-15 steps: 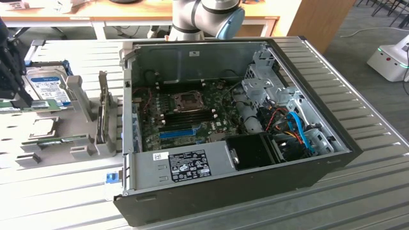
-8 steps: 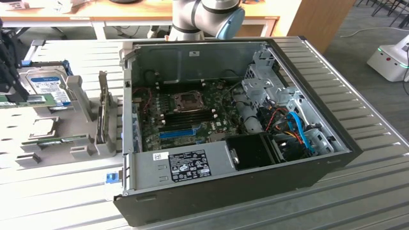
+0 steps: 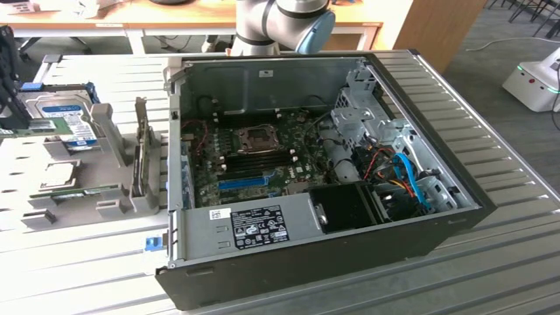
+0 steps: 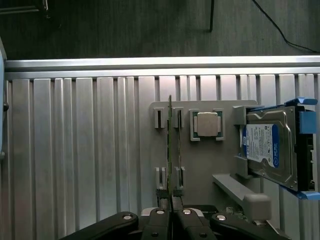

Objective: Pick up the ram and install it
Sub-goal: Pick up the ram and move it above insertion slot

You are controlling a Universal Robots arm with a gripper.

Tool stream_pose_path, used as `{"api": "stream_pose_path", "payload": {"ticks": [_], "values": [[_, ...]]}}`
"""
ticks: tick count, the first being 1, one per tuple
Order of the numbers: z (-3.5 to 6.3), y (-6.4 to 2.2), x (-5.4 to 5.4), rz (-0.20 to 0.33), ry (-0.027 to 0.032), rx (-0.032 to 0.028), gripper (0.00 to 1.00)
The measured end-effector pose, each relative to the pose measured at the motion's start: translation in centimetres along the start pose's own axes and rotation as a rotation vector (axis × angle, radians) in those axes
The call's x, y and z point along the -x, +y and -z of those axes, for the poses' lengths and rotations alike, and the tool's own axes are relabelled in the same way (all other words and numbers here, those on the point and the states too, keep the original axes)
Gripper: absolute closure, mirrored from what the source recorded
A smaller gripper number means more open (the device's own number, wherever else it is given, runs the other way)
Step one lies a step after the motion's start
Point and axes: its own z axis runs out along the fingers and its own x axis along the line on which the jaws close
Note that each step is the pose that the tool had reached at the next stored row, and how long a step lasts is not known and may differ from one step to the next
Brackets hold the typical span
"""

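Wrist view: the gripper [image 4: 171, 216] pinches 1 ram [image 4: 170, 150] edge-on, its long axis pointing straight out from the jaws.

light: bright, even | glare: table rail [image 4: 160, 62] | shadows: deep inside computer case [image 3: 254, 82]

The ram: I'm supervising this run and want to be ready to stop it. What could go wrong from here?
1. The end effector appears shut on the ram at one thin end, so the long stick could tilt or slip.
2. The memory slots lie deep inside the open case, close to the CPU socket and not far from loose cables. A misaligned stick could catch there.
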Motion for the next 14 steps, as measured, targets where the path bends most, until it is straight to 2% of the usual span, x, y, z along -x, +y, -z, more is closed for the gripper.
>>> {"api": "stream_pose_path", "payload": {"ticks": [2, 10, 12, 14], "values": [[0.52, 0.02, 0.0, 0.000, 0.0001, 0.0001, 0.88], [0.58, -0.02, 0.0, 0.000, 0.0001, 0.0002, 0.88], [0.59, -0.84, 0.1, 0.000, 0.0000, 0.0001, 0.88], [0.60, -1.29, 0.1, 0.000, -0.0001, 0.0000, 0.88]]}}
